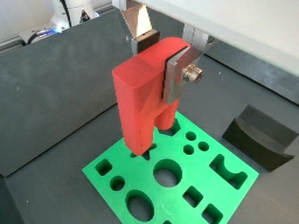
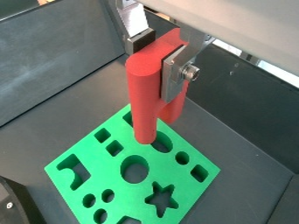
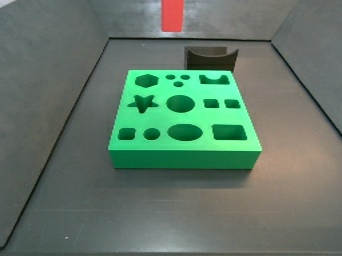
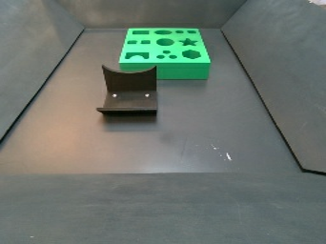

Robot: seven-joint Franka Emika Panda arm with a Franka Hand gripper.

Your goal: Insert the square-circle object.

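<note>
Risks jabbing the green board (image 1: 107, 168) with the gripper (image 1: 152, 140) hovering over it, fingers seemingly closed on nothing, and missing the square-circle object (image 3: 207, 56) at upper centre.

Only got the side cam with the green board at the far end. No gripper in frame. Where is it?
Observer: The gripper hangs above the green board; both wrist views look down on it.
Operator: Holding anything?
Observer: Yes, the red square-circle object. A silver finger lies flat against its side.
Operator: Seated in a hole?
Observer: No. Its lower end shows whole above the board's top face, in no hole.
</note>
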